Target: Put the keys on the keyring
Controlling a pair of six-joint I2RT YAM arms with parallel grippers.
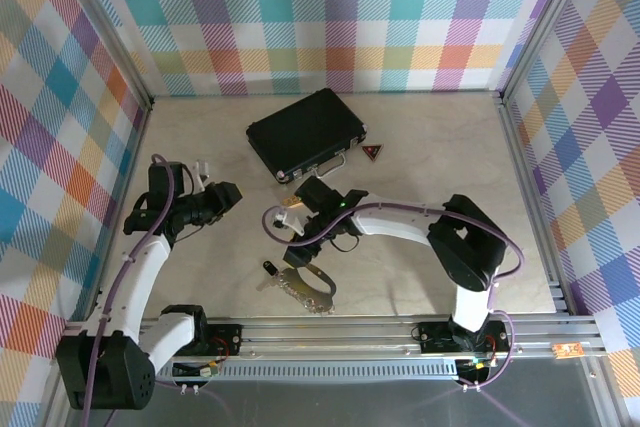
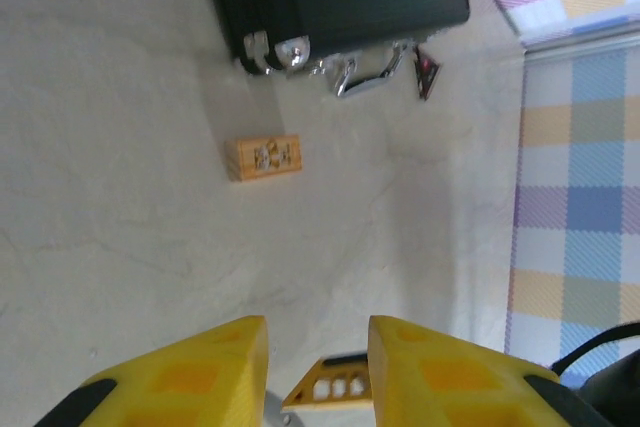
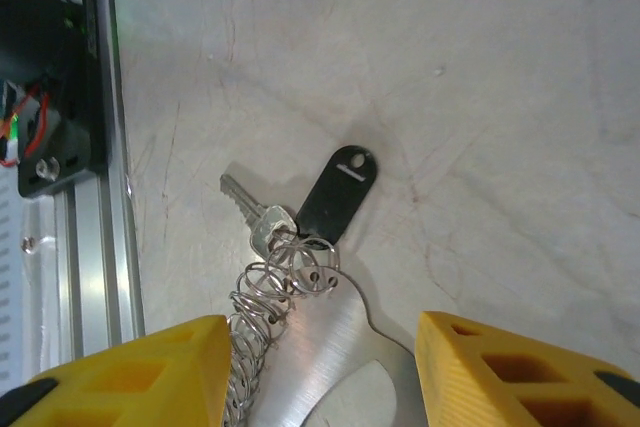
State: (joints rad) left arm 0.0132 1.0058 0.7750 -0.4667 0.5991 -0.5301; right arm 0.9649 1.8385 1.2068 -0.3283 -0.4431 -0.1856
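The keyring (image 3: 330, 347) is a flat brushed-silver plate with a fan of thin wire rings (image 3: 255, 332) along one side. It lies near the table's front edge (image 1: 308, 289). A small silver key (image 3: 255, 215) and a black oblong key head (image 3: 338, 194) lie at its tip, threaded on small rings. My right gripper (image 3: 320, 325) hangs just above the plate, open, one yellow finger either side (image 1: 303, 265). My left gripper (image 2: 318, 322) is open over bare table at the left (image 1: 225, 195). A yellow piece with holes (image 2: 335, 382) shows low between its fingers.
A black case (image 1: 305, 132) with a silver handle (image 2: 365, 72) lies at the back centre. A red-and-black triangle (image 1: 373, 153) sits by its right corner. A small tan wooden block (image 1: 290, 204) lies in front of the case (image 2: 268, 157). An aluminium rail (image 3: 95, 247) runs along the front edge.
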